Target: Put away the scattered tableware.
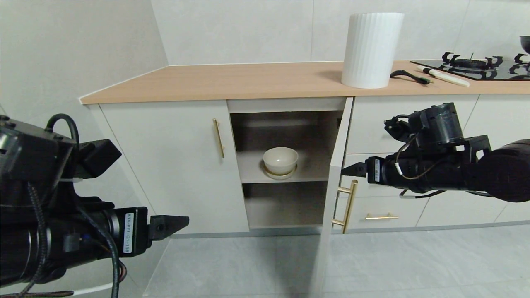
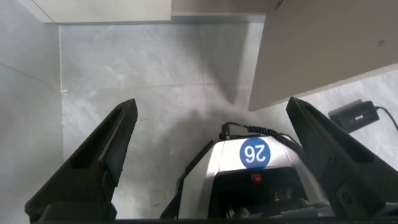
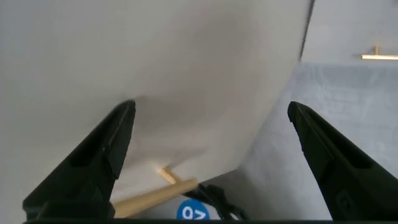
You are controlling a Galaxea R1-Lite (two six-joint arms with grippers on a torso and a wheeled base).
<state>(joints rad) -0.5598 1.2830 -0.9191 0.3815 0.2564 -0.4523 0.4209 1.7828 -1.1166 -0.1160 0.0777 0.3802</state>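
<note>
On shelf (image 1: 311,173), bowl (image 1: 280,160) apart from fingers (image 1: 355,169)

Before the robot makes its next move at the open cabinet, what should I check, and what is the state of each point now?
1. Cream round ceramic bowl on the gold-rimmed plate, on the middle shelf: ok.
2. Bowl set back from the shelf's front edge, clear of the pale cabinet door: ok.
3. Right tool open and empty: ok.
4. Right tool touching the door's edge, above the gold bar handle: cannot tell.
5. Left tool open, empty, low and apart from the door: ok.
</note>
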